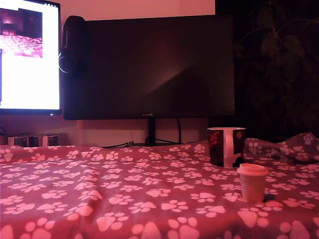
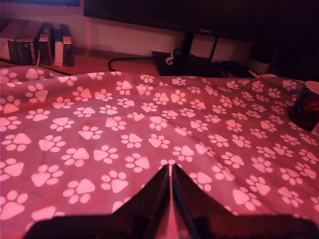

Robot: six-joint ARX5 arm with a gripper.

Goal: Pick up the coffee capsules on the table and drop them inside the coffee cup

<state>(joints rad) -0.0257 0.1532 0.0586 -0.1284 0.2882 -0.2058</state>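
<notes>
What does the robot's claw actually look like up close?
Only the wrist view shows it. The gripper has two dark, flat fingers that taper to points, like a beak, rising from a wide dark base. No cables or markings are visible, and the reddish light hides its true colour.

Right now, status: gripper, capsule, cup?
Gripper shut, empty, fingers over bare cloth. Capsule upright on table, just in front of cup, not touched. Nothing in the way.

We saw only the gripper (image 2: 171, 172) in the wrist view: two dark, wedge-shaped fingers (image 2: 155, 196) tapering to narrow tips, rising from a broad dark base along the lower edge of the frame.
</notes>
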